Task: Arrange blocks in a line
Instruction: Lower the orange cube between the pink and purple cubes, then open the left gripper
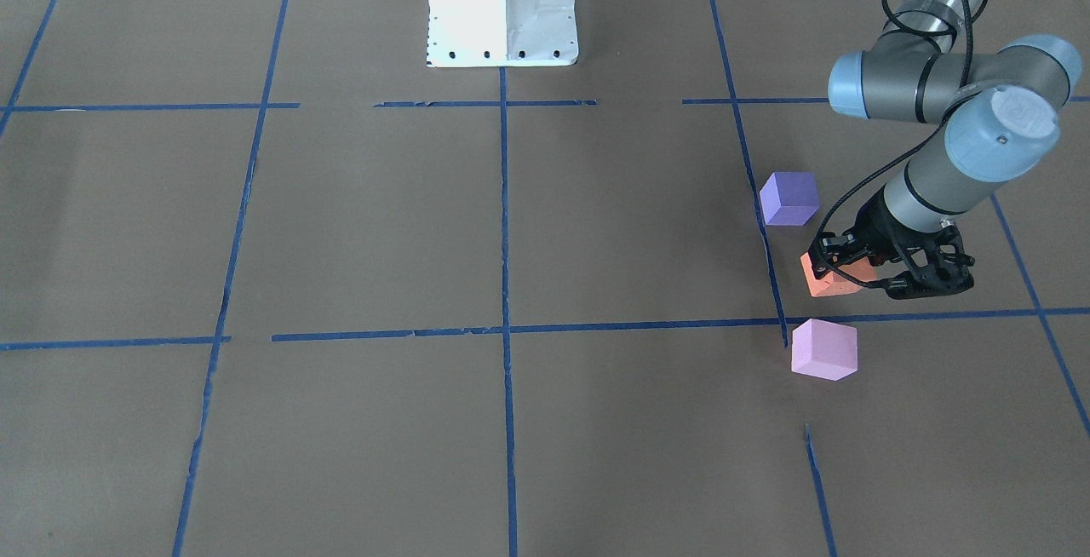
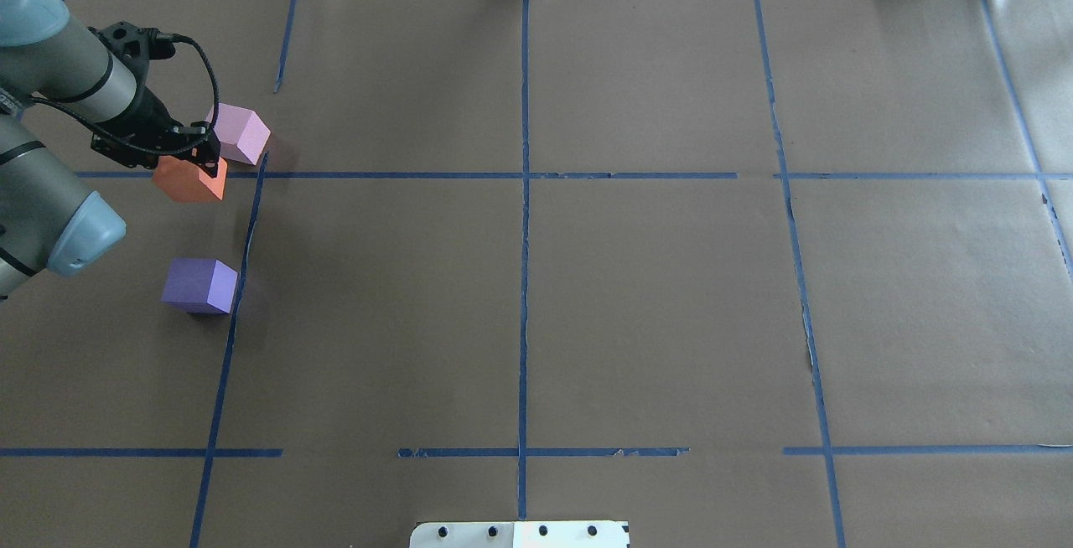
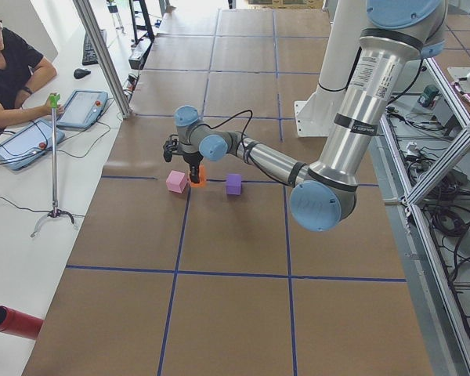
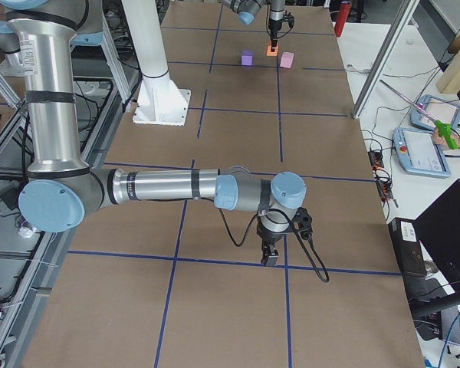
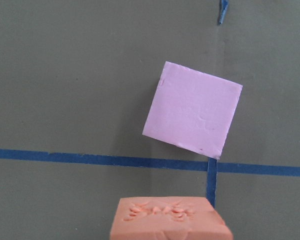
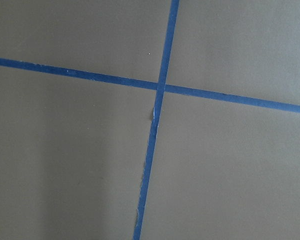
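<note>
At robot's left end of table (image 2: 637,297), orange block (image 2: 191,180) is held in the air between purple block (image 2: 199,285) and pink block (image 2: 243,134), apart from both. Left gripper (image 1: 845,271) pinches orange block from above. Right gripper (image 4: 270,257) well apart, low over table; spread or closed, cannot tell.

The left end effector (image 1: 839,266) covered much of the orange block (image 1: 828,286), hiding where its fingers pressed the foam; the left wrist view cut that block off at its bottom edge. The right end effector (image 4: 270,257) showed only in one side view, too small to judge its jaws.
</note>
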Motion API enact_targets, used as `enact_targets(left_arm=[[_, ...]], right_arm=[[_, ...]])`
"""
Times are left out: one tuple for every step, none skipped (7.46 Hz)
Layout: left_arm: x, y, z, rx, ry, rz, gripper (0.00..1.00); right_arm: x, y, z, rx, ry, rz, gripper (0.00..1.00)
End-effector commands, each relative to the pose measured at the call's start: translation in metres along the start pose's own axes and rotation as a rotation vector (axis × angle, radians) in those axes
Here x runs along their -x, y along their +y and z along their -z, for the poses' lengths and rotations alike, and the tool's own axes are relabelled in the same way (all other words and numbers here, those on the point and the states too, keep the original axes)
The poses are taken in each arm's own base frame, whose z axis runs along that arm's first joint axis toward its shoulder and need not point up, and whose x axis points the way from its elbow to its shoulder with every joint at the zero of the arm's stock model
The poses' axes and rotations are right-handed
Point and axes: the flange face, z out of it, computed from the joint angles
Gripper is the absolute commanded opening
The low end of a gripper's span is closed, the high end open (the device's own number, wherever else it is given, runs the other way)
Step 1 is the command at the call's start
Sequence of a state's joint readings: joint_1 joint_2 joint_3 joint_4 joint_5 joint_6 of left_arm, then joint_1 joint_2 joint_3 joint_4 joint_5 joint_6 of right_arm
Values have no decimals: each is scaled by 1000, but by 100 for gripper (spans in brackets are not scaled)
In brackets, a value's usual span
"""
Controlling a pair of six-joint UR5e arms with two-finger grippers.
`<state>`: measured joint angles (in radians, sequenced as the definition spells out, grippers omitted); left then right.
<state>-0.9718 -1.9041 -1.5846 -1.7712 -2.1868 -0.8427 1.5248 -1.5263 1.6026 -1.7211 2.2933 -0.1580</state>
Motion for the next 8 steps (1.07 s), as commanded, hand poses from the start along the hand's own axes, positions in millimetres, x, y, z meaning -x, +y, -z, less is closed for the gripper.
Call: enact_targets(left_arm=[[-5,11,-21,9,9,6,0],[-1,9,-30,3,19,19,0],[-1,10,-39,7,20,15,0],[-3,13,-44,13,18,10,0],[-3,14,-47,16,15,8,0],[-2,14,-51,12,20,1,0],[0,13,-53,13,19,2,0],[-1,14,-55,15,19,0,0]], right_arm=[[0,0,0,0,0,0,100],[0,0,0,0,0,0,100],[0,0,0,1,0,-1,100],[0,0,0,0,0,0,100],[0,0,0,0,0,0,100],[0,0,0,0,0,0,100],[0,0,0,0,0,0,100],[0,0,0,0,0,0,100]])
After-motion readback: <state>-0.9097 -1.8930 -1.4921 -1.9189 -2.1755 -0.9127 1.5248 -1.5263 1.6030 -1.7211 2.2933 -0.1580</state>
